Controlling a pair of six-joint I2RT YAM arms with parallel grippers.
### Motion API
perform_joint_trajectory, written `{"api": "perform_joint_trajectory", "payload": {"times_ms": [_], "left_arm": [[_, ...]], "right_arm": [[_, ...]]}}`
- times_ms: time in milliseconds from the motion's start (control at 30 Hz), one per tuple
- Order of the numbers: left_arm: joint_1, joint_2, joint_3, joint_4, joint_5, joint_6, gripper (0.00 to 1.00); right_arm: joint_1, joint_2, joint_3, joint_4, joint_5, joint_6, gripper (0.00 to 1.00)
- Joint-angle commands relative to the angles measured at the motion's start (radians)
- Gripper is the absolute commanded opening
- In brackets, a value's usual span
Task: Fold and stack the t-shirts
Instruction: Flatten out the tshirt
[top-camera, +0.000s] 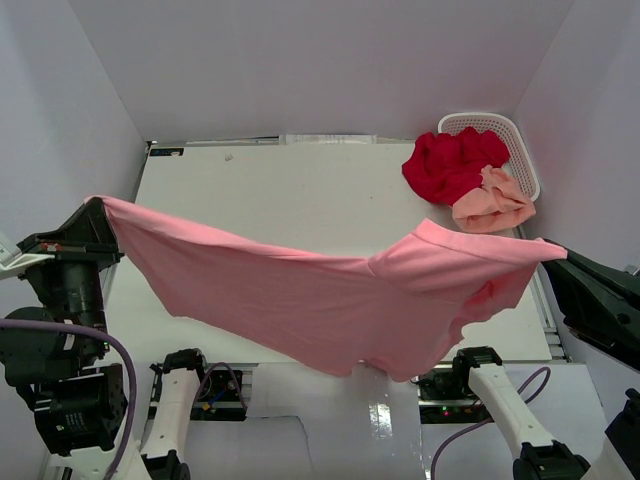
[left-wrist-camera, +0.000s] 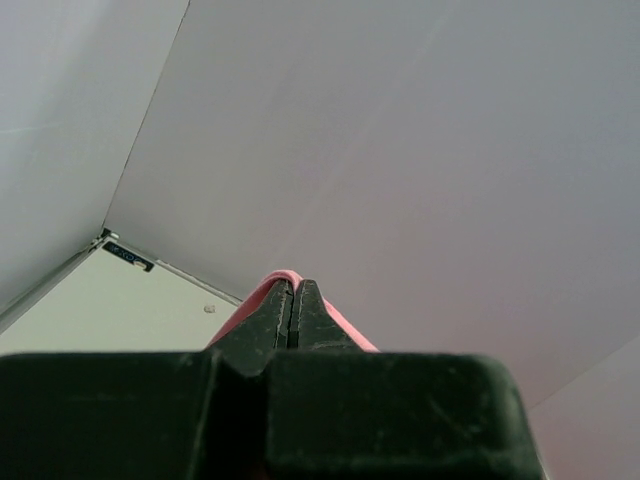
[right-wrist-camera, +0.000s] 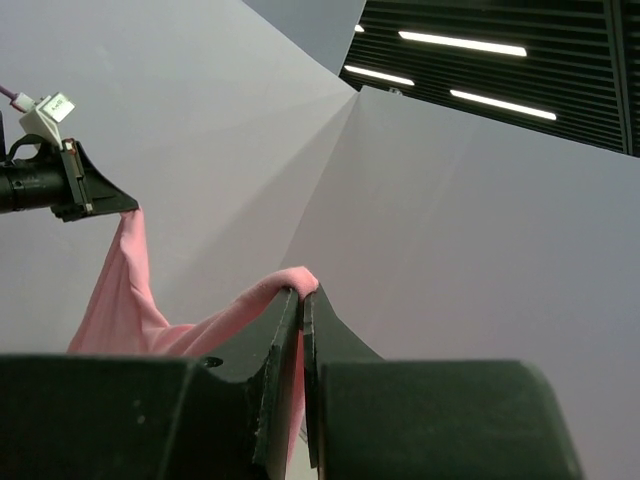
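Left gripper (top-camera: 100, 202) is raised at the left side, jaws pressed together on a corner of the pink t-shirt (top-camera: 330, 300); the left wrist view shows a pink fold nipped at the very tips (left-wrist-camera: 293, 290). From those jaws the shirt hangs in the air as a slack sheet sagging toward the arm bases, running across to the right gripper (top-camera: 560, 252), whose jaws likewise pinch an edge of the cloth (right-wrist-camera: 302, 295). Beyond the right jaws, on the far side from the bases, the red t-shirt (top-camera: 455, 165) lies crumpled, spilling out of the white basket (top-camera: 520, 150), with the peach t-shirt (top-camera: 493, 203) bunched just beside and touching it. Judgement: task is at an early stage; no shirt is folded, no stack exists, and the pink shirt is only spread for laying down. Two shirts wait untouched. Below the jaws the white table (top-camera: 290, 190) is flat and matte. Plain pale walls enclose it; the right wrist view shows a dark ceiling with strip lights above.
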Motion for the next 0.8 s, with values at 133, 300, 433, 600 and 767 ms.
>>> {"api": "perform_joint_trajectory", "payload": {"times_ms": [133, 300, 433, 600, 767], "left_arm": [[-0.014, -0.02, -0.032, 0.007, -0.029, -0.001, 0.0], [-0.019, -0.029, -0.15, 0.019, -0.051, -0.021, 0.0], [-0.022, -0.024, -0.241, 0.074, -0.051, -0.041, 0.0], [-0.022, 0.049, -0.294, 0.123, -0.052, -0.064, 0.0], [-0.02, 0.089, -0.409, 0.14, -0.051, -0.102, 0.0]], "right_arm": [[-0.029, 0.021, -0.037, 0.095, -0.015, 0.077, 0.08], [-0.042, 0.078, -0.151, 0.127, -0.051, 0.137, 0.08], [-0.043, 0.119, -0.258, 0.149, -0.057, 0.152, 0.08], [-0.043, 0.207, -0.344, 0.196, -0.06, 0.167, 0.08], [-0.043, 0.32, -0.41, 0.219, -0.087, 0.198, 0.08]]}}
